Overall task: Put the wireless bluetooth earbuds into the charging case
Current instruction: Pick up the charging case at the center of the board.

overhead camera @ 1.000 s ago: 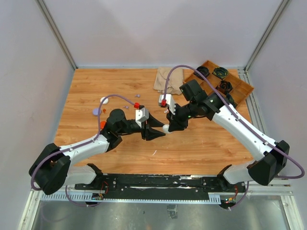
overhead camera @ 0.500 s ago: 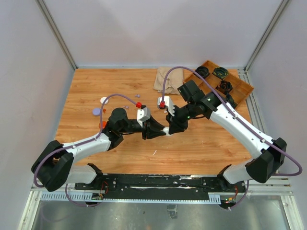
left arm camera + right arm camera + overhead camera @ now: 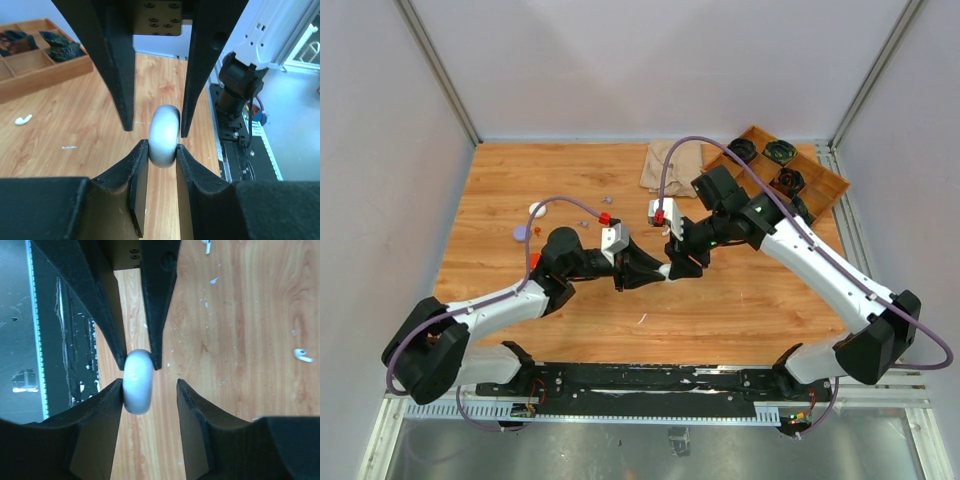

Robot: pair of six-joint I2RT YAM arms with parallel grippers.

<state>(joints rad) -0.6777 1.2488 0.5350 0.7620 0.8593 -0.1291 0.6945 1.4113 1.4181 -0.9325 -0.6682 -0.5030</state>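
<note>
The left gripper (image 3: 162, 150) pinches the white, round charging case (image 3: 165, 131) edge-on between its two fingertips, low in the centre of the left wrist view. The right gripper (image 3: 150, 390) stands spread around the same case. In the right wrist view its finger on the frame's left touches the case's rim. The other finger stands clear, with a strip of the wooden table (image 3: 240, 315) showing in the gap.

From above, the two grippers meet tip to tip at the middle of the frame. One white earbud (image 3: 22, 120) lies on the table at the left edge of the left wrist view, well apart from the case. A wooden tray (image 3: 825, 185) with dark pieces in its compartments sits at the upper right of the top view. A beige cloth (image 3: 665, 165) lies just beside it on its left.
</note>
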